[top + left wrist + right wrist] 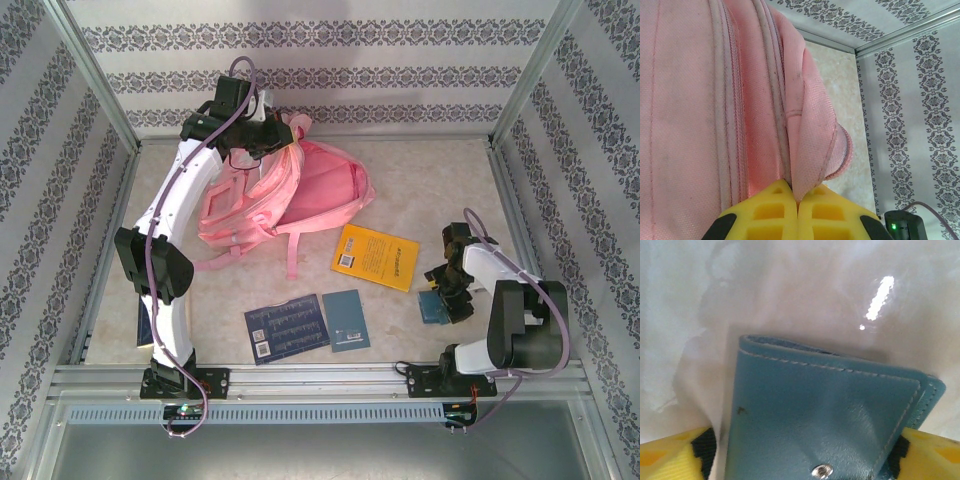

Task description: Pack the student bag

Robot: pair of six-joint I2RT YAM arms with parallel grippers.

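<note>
Student bag point(290, 195): laid at the far left of the surface point(430, 180).
Left jaws: clenched on a fold of its pink fabric.
Right jaws: spread either side of a blue wallet point(825, 415); grasp cannot be told.

One pink backpack point(320, 190), one yellow book point(376, 257), one dark blue booklet point(286, 328), one teal notebook point(345, 320), one blue leather wallet point(825, 410) with one snap stud point(821, 470).
</note>
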